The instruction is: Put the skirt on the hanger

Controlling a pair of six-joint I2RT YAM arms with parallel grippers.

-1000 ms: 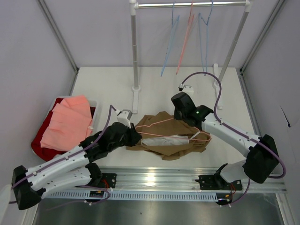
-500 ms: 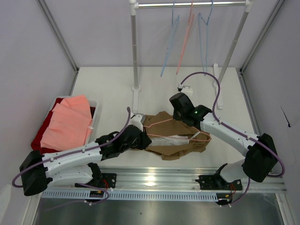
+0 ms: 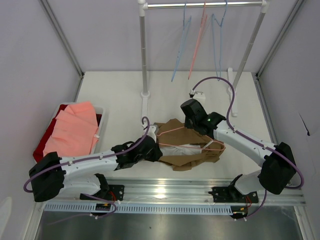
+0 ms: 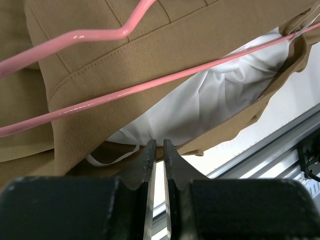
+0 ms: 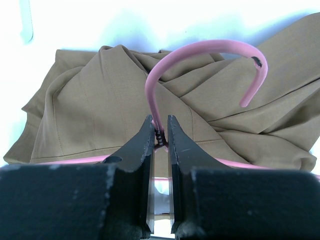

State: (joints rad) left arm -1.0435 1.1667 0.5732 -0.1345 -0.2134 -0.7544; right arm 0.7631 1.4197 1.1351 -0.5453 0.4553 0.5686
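The tan-brown skirt [image 3: 187, 159] lies crumpled on the table's near middle, its white lining [image 3: 185, 149] showing at the opening. The pale-pink hanger [image 3: 172, 131] lies on top of it. My left gripper [image 3: 159, 150] is at the skirt's left edge. In the left wrist view the left gripper [image 4: 158, 142] is shut just above the skirt's [image 4: 100, 65] lower edge, below the hanger wire [image 4: 150, 86] and the lining [image 4: 200, 100]. My right gripper [image 3: 192, 125] is over the skirt's far side. In the right wrist view the right gripper [image 5: 160, 122] is shut on the hanger's twisted neck, below the hook [image 5: 200, 47].
A red bin [image 3: 42, 150] with a folded salmon-pink garment [image 3: 72, 127] stands at the left. A clothes rack [image 3: 144, 60] at the back holds blue hangers [image 3: 217, 35] and a pink one [image 3: 199, 37]. A metal rail [image 3: 165, 192] runs along the near edge.
My left arm has reached right, from beside the skirt's left end to its left edge under the hanger. My right gripper has stayed on the hanger's neck.
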